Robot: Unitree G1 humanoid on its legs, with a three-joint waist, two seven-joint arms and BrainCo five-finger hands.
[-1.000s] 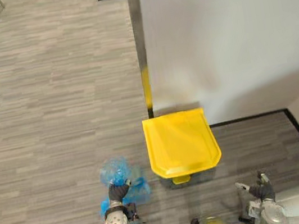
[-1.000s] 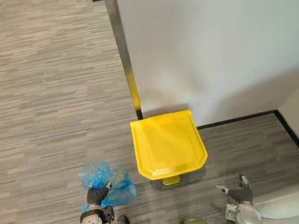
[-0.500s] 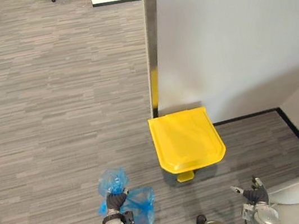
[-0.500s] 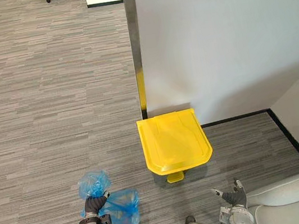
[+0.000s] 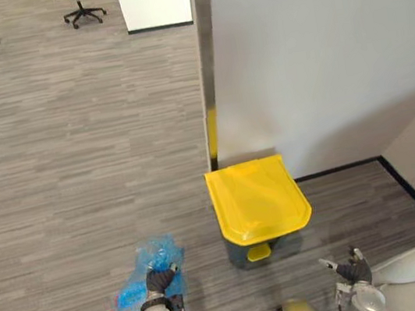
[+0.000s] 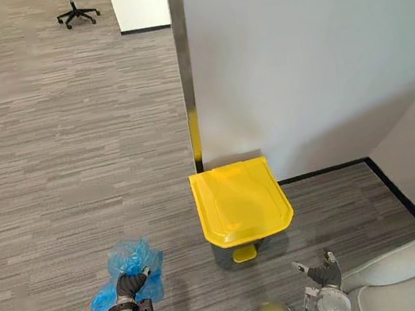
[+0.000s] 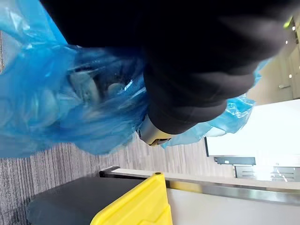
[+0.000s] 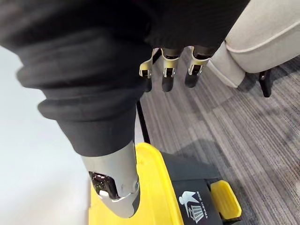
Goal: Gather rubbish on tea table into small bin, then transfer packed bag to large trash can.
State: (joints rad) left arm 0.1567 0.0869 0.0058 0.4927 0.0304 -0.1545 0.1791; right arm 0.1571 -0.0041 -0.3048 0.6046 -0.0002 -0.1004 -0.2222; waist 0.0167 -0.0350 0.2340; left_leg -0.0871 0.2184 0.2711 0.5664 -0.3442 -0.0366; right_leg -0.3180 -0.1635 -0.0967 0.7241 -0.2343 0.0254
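Now the blue bag (image 5: 136,290) has swung left, clutched in my left robot hand (image 5: 160,280). Yellow bin (image 5: 258,199) stays shut — lid first, I'd say (right robot hand (image 8: 168,70) slack).

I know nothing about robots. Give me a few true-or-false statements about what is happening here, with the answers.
1. The left hand grips a blue bag. True.
2. The trash can is open. False: it is closed.
3. The right hand carries a second bag. False: it holds nothing and its fingers are relaxed.
4. The trash can stands close to the white wall. True.
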